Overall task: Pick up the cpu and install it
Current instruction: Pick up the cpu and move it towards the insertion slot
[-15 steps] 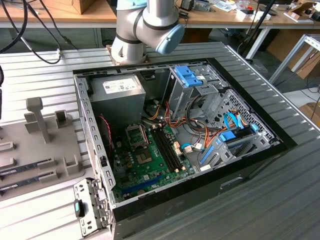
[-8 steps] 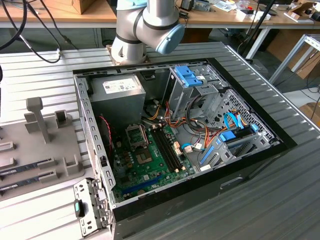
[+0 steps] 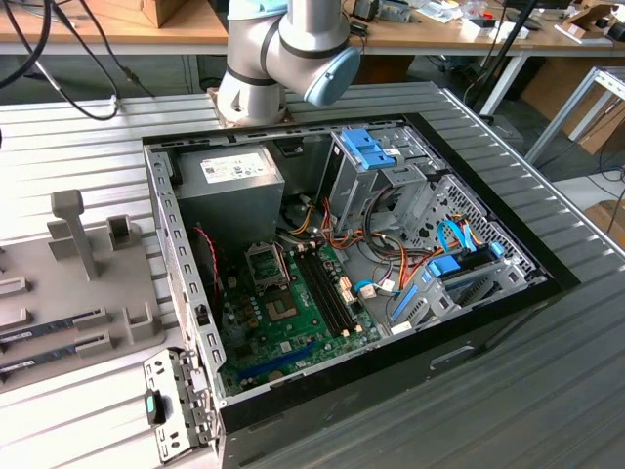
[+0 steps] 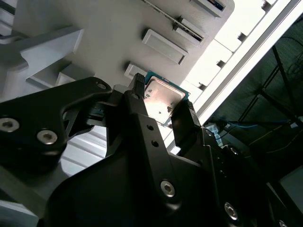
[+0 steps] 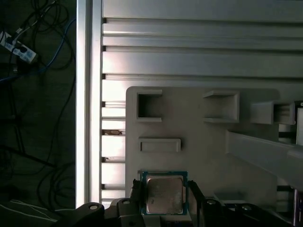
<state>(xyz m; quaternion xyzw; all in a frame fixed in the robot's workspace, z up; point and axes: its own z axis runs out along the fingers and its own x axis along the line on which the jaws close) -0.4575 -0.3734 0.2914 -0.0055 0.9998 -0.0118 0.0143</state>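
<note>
Far across the exterior view, the motherboard socket [image 3: 266, 262] lies well apart from the grey fixture tray [image 3: 88, 293]. In the second wrist view, my hand [image 4: 161, 101] pinches the cpu [image 4: 163, 94] by two opposite edges. In the first wrist view, the chip sits over that tray on the tabletop [image 5: 189, 47]. With so thin a grip, I judge it could tilt or slip.

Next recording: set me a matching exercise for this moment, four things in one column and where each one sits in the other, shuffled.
Things:
1. cpu
2. circuit board
3. grey tray
4. power supply box

Places:
a. green, on the floor of the computer case
b. between the fingers of the claw
c. in the case corner nearest the base of the arm
d. on the table, outside the case

Pairs: 1-b, 2-a, 3-d, 4-c
</note>
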